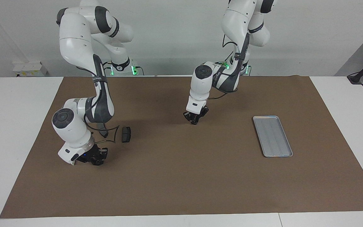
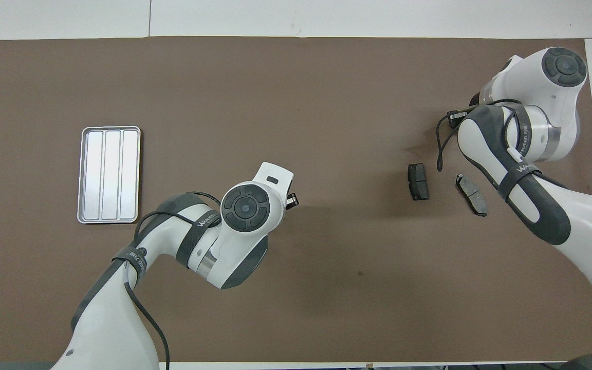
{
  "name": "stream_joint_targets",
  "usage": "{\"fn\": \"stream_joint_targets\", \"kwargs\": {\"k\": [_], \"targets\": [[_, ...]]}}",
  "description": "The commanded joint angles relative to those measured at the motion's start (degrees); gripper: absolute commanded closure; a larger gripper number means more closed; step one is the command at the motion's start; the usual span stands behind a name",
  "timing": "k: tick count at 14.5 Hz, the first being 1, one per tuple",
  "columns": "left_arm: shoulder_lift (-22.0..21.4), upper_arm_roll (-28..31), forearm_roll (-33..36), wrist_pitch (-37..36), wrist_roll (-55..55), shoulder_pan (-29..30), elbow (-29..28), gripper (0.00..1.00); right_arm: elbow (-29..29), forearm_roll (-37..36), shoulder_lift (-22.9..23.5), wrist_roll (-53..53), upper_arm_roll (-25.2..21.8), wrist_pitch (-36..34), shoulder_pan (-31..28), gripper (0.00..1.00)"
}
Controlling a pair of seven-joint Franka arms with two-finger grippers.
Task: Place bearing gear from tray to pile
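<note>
Right gripper (image 1: pixel 97 161) low on the mat (image 1: pixel 181 183) by the pile, fingers unclear, load can't tell; two pads (image 1: pixel 126 134) nearer robots; left gripper (image 1: pixel 195 120) low mid-mat, spread unclear; tray (image 1: pixel 272 136) holds nothing; no gear visible

My arms (image 1: pixel 74 41) wear glossy white plastic shells with matt dark grey bands. The tray (image 1: pixel 273 136) looks like smooth, dull-sheened silver metal with ridges, and the two pads (image 2: pixel 418 181) are matt dark grey. The mat (image 1: pixel 187 176) is matt brown, paper-like, on a smooth white table (image 1: pixel 11 126).
</note>
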Motion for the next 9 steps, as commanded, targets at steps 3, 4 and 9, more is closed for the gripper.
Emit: {"fn": "stream_joint_targets", "kwargs": {"k": [3, 4, 9], "targets": [[-3.09, 1.48, 1.14, -3.09, 2.16, 4.50, 3.66, 0.00, -0.99, 0.14, -1.40, -0.74, 0.70, -0.01, -0.23, 0.00], [-3.89, 1.48, 1.14, -7.12, 5.05, 6.88, 6.20, 0.00, -0.82, 0.05, -2.45, -0.74, 0.61, -1.76, 0.12, 0.00], [-8.99, 1.66, 1.14, -15.60, 23.69, 20.41, 11.40, 0.00, 0.06, -0.04, -9.56, 4.23, 0.61, -12.65, 4.50, 0.00]]}}
